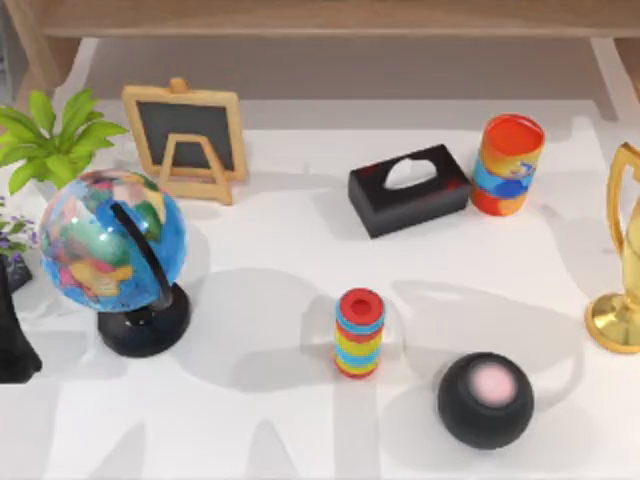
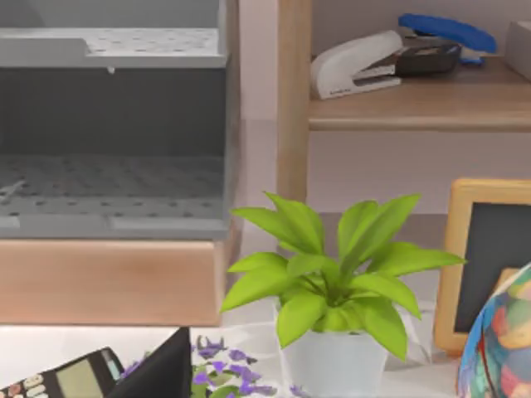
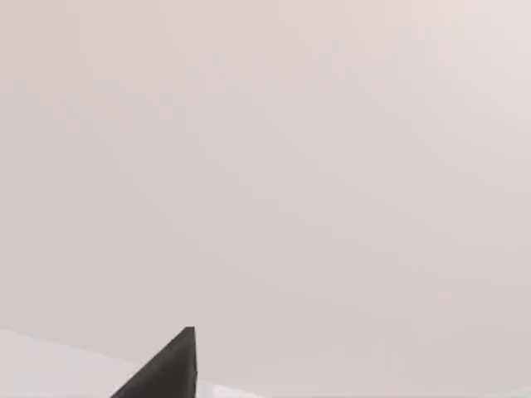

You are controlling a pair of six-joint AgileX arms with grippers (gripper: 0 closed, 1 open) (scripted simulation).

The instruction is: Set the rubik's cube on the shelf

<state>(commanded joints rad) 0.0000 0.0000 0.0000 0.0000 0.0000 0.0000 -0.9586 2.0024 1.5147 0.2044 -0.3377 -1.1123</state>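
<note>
Left claw [image 1: 15, 340] at table's left edge; one shelf [image 1: 320, 18].

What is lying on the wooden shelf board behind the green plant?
On the shelf, behind the green plant, lie a white stapler and a blue stapler. A pale object's corner shows at the picture's edge; its kind is unclear. The staplers cover the board behind them.

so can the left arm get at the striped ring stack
Probably, but not straight across: the globe stands between the left edge and the striped ring stack, so it would likely need to pass in front.
</note>
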